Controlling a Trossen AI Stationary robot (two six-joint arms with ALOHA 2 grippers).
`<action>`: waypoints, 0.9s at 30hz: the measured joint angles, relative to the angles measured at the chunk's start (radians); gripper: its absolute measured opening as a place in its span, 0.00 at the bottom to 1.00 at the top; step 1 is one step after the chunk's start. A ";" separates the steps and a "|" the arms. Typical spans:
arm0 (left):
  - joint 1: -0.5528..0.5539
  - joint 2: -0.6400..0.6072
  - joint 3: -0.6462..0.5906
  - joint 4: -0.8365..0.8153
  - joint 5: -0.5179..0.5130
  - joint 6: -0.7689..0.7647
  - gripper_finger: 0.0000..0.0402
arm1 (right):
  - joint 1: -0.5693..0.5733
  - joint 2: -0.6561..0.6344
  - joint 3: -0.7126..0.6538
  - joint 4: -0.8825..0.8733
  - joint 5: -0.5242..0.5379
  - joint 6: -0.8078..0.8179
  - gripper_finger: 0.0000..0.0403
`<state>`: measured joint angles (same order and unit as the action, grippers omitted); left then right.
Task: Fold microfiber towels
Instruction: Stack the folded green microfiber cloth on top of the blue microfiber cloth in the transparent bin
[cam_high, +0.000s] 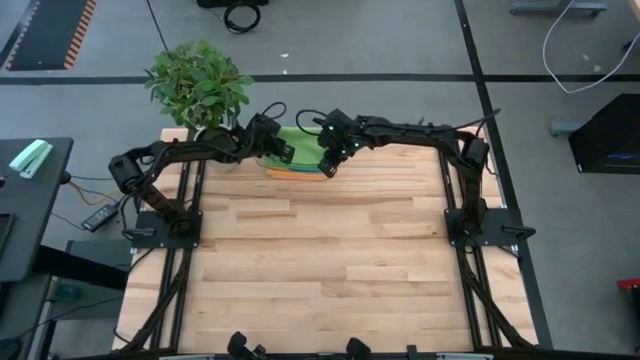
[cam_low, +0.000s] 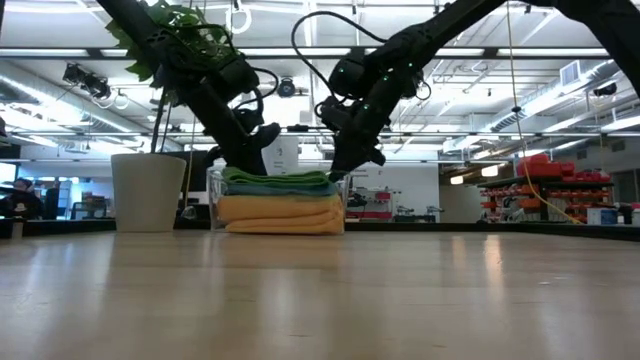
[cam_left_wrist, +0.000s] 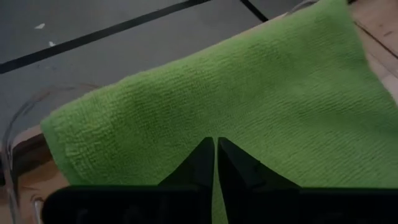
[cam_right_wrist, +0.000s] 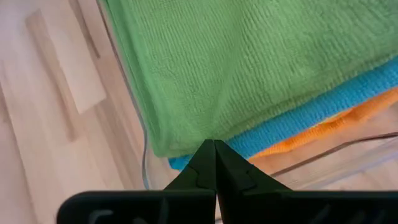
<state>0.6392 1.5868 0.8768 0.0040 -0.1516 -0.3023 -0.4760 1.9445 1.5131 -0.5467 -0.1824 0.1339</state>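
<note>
A stack of folded microfiber towels (cam_low: 280, 205) lies in a clear plastic tray (cam_right_wrist: 144, 163) at the table's far middle. A green towel (cam_left_wrist: 249, 81) is on top, with a blue one (cam_right_wrist: 311, 107) and an orange one (cam_right_wrist: 351, 115) under it. My left gripper (cam_left_wrist: 215, 143) is shut and slants down over the green towel's left part. My right gripper (cam_right_wrist: 214, 144) is shut, its tips at the green towel's near right corner (cam_right_wrist: 168, 146), by the tray's wall. My left gripper has its shut tips right at the green towel's top face (cam_left_wrist: 214, 127), slanting down from the table's left. Whether they touch the cloth cannot be told. My right gripper has its shut tips at the green towel's corner edge (cam_right_wrist: 186, 149), slanting down from the right. Whether they touch it cannot be told.
A potted plant (cam_high: 197, 85) in a white pot (cam_low: 148, 190) stands at the table's far left corner, close behind my left arm. The wooden tabletop (cam_high: 330, 260) stretches bare from the tray to the near edge.
</note>
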 joint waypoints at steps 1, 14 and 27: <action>0.000 -0.003 0.000 0.000 0.000 0.003 0.07 | -0.001 -0.002 0.000 -0.013 -0.001 -0.005 0.01; -0.006 -0.012 0.000 -0.176 0.121 0.121 0.04 | -0.099 -0.038 0.052 0.108 0.017 0.039 0.01; -0.027 -0.013 0.003 -0.100 0.122 0.118 0.04 | -0.140 0.057 0.043 0.158 0.073 0.015 0.01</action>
<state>0.6125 1.5742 0.8798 -0.0955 -0.0299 -0.1839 -0.6155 2.0010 1.5558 -0.3888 -0.1091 0.1494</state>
